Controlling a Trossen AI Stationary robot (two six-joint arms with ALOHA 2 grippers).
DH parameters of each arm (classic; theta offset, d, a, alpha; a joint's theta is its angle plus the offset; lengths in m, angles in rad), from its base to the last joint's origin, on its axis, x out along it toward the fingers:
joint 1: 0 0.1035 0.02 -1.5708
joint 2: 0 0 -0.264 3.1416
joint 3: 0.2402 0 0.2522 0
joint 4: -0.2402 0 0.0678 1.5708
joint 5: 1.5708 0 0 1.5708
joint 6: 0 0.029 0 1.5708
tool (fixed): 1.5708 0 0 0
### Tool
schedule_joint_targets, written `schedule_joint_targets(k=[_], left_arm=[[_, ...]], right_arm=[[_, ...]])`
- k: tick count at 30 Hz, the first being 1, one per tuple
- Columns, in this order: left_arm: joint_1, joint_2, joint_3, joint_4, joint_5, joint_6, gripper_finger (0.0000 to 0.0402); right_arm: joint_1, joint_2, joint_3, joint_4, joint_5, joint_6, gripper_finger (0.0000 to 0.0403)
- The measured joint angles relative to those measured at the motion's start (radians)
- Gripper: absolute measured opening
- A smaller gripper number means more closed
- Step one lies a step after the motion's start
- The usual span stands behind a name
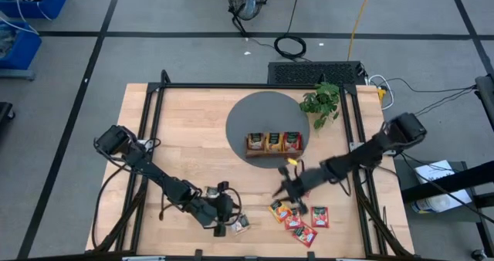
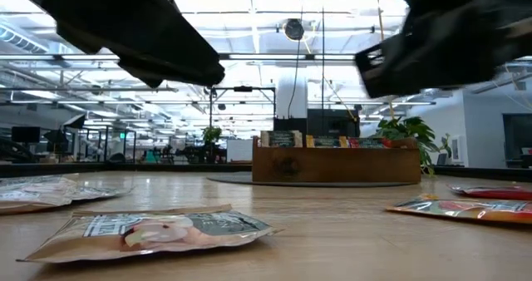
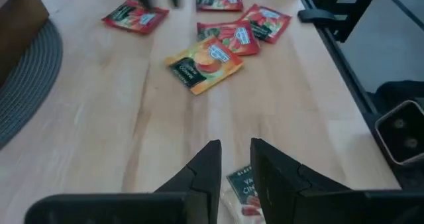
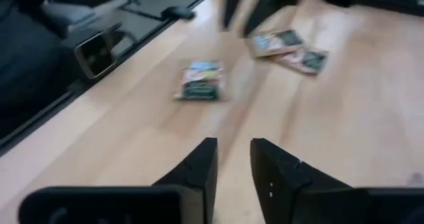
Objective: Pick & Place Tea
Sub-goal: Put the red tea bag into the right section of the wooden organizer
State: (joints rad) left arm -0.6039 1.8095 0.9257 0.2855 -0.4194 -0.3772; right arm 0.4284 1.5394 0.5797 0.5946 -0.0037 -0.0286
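Observation:
Red and orange tea sachets [image 1: 297, 221] lie flat in a loose cluster near the table's front right; the left wrist view shows an orange one [image 3: 205, 63] and red ones [image 3: 228, 37]. A pale sachet [image 1: 241, 226] lies flat near the front edge [image 2: 150, 231]. My left gripper [image 3: 235, 161] hovers just above it, fingers a little apart, holding nothing. My right gripper [image 4: 232, 154] is nearly closed and empty. It hangs over bare wood [image 1: 287, 190], between the cluster and the wooden tray [image 1: 274, 143].
The tray holds upright sachets in its three compartments and stands on a round grey mat [image 1: 255, 114]. A leafy plant [image 1: 323, 103] stands at the far right. Black frame rails [image 3: 344, 65] run along the table's edges. Bare wood lies left of the mat.

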Motion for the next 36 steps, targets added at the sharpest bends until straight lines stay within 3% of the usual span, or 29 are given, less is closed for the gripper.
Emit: schedule_joint_targets(k=[4,9,13,15,21,31,36], left_arm=[[0.057,0.058,0.023,0.038,0.054,-0.026,0.0088],[0.134,0.171,0.137,0.030,0.207,0.026,0.0088],[0.168,0.219,0.209,0.020,0.244,0.099,0.0088],[0.175,0.221,0.215,-0.015,0.245,0.111,0.0088],[0.185,0.221,0.209,-0.029,0.238,0.123,0.0088],[0.173,0.221,0.209,-0.059,0.237,0.147,0.0088],[0.170,0.221,0.209,-0.066,0.237,0.135,0.0088]], right_arm=[[0.147,0.001,0.000,-0.018,0.128,0.028,0.0040],[0.311,0.000,0.001,-0.054,0.475,0.062,0.0004],[0.390,0.001,0.000,-0.176,0.754,0.179,0.0007],[0.409,0.001,0.000,-0.228,0.817,0.234,0.0006],[0.425,0.001,0.000,-0.324,0.815,0.345,0.0001],[0.461,-0.160,0.001,-0.718,0.837,0.768,0.0000],[0.485,-0.191,0.000,-0.915,0.675,1.020,0.0000]])
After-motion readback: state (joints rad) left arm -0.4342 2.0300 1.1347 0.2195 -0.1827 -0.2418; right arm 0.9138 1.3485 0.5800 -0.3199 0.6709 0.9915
